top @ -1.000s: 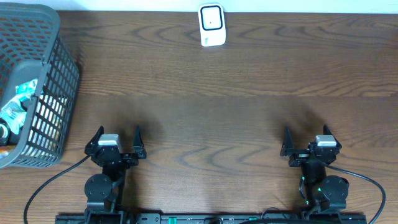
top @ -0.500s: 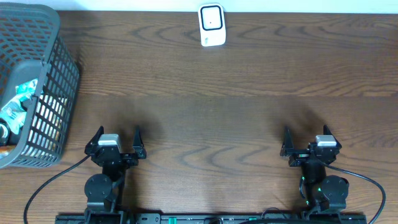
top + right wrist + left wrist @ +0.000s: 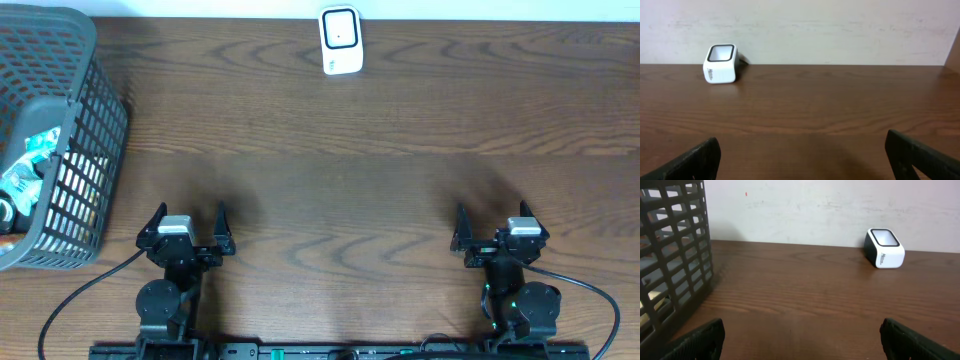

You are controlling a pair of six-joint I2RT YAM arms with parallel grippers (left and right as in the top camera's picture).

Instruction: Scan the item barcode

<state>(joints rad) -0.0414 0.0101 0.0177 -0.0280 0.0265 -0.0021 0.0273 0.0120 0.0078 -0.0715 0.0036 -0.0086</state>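
Note:
A white barcode scanner (image 3: pixel 340 40) with a dark window stands at the table's far edge, centre; it also shows in the left wrist view as the scanner (image 3: pixel 884 254) and in the right wrist view as the scanner (image 3: pixel 720 63). Packaged items (image 3: pixel 25 170) lie inside the grey basket (image 3: pixel 90 120) at the far left. My left gripper (image 3: pixel 188 222) rests open at the near left, nothing between its fingers (image 3: pixel 700 340). My right gripper (image 3: pixel 494 226) rests open at the near right, also empty, with fingers (image 3: pixel 920 157) spread wide.
The basket's mesh wall (image 3: pixel 675 255) rises close on the left of the left gripper. A pale wall (image 3: pixel 815 30) backs the dark wooden table (image 3: pixel 340 180) just behind the scanner.

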